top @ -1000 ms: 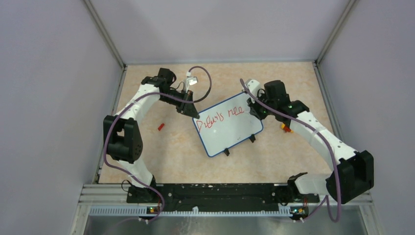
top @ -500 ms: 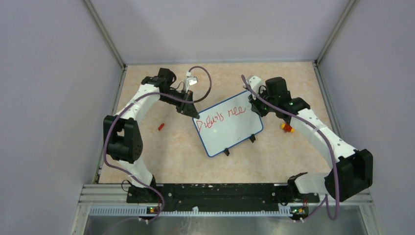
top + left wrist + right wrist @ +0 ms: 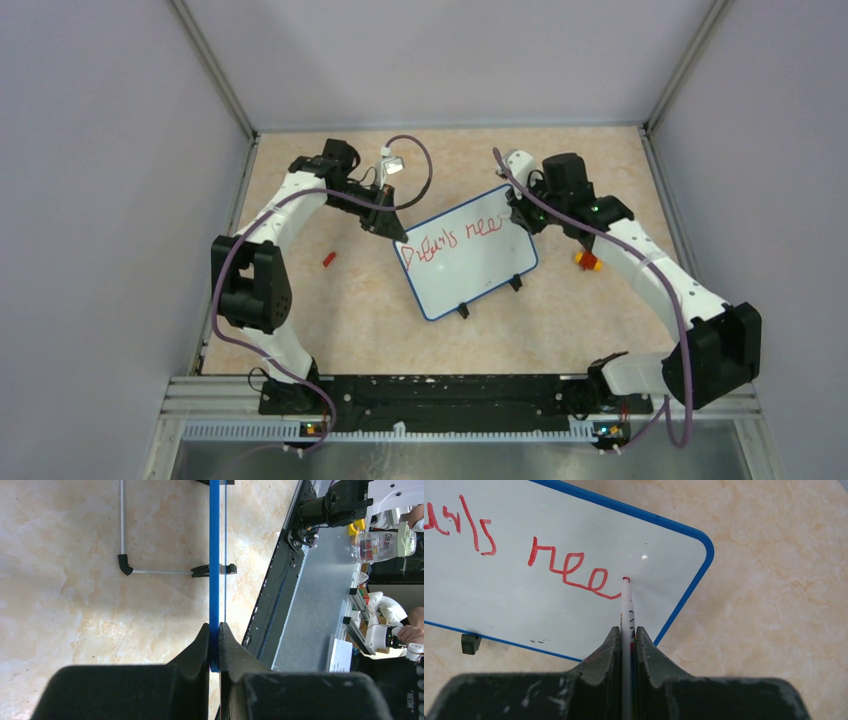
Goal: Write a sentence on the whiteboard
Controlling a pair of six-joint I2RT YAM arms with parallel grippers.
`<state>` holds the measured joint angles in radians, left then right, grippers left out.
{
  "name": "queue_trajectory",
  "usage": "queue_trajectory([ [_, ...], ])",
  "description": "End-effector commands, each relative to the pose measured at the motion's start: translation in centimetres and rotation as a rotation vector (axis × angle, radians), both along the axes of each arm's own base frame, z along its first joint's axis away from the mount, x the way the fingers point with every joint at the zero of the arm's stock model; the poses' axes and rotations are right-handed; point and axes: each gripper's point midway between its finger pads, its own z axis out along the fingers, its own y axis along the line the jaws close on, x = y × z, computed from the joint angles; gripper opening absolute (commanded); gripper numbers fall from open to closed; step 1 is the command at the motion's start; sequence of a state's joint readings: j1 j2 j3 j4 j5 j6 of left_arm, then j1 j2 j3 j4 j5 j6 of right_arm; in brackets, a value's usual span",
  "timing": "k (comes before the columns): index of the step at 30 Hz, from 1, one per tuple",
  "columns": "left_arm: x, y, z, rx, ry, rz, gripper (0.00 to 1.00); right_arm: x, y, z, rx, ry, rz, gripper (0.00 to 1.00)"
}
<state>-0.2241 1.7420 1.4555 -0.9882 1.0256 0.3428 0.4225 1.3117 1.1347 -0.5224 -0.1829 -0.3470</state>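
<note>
The whiteboard, white with a blue rim and two black feet, lies tilted mid-table. Red writing reads roughly "Dreams nee" on one line; the right wrist view shows "nee". My left gripper is shut on the board's blue rim at its far-left corner. My right gripper is shut on a white marker, whose red tip touches the whiteboard just after the last "e", near its far-right corner.
A small red piece lies on the table left of the board. A red and yellow object lies to the board's right, beside my right arm. Grey walls enclose the table on three sides.
My right gripper and marker shifted slightly toward the board's far-right corner. The left gripper and the board stayed still.
</note>
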Motion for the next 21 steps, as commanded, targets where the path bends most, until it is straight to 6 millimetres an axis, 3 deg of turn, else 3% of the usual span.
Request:
queue_trajectory([
  [1, 0.3, -0.1, -0.4, 0.003, -0.031, -0.013, 0.00, -0.6, 0.8, -0.1, 0.024, -0.003, 0.035, 0.00],
  [10, 0.2, 0.0, -0.4, 0.008, -0.029, -0.009, 0.00, -1.1, -0.6, -1.7, -0.024, 0.007, 0.004, 0.00],
  [21, 0.2, -0.1, -0.5, 0.005, -0.026, -0.010, 0.00, 1.6, -0.9, 2.0, 0.013, -0.081, -0.048, 0.00],
])
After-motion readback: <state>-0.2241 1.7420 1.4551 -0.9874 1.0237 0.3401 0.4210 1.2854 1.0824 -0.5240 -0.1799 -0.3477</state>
